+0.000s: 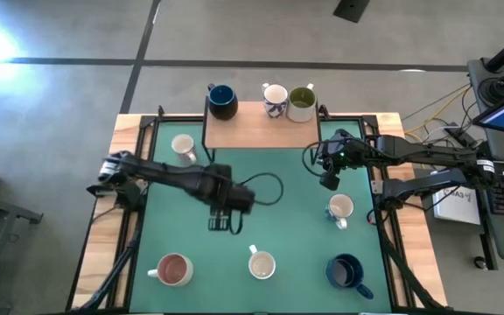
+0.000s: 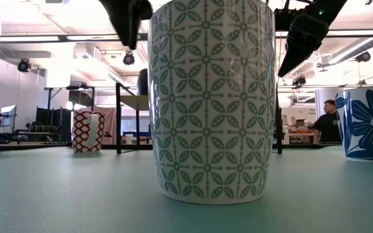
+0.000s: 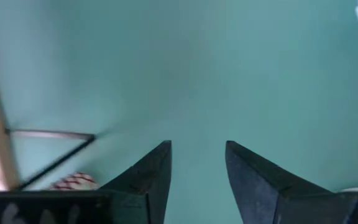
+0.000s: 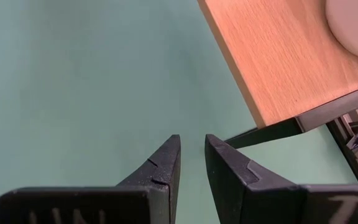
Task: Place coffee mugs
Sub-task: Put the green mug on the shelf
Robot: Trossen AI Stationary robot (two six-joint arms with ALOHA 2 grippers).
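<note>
Hovering over the middle of the green worktop, the left gripper is partly open and empty. The nearest mug stands upright toward the front edge, slightly right of its fingers. The right gripper, narrowly parted and empty, waits near the wooden shelf.

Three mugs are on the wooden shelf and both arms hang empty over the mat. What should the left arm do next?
Probably lower the left gripper, jaws open and empty, toward the cream mug nearest it; five mugs remain on the green mat.
</note>
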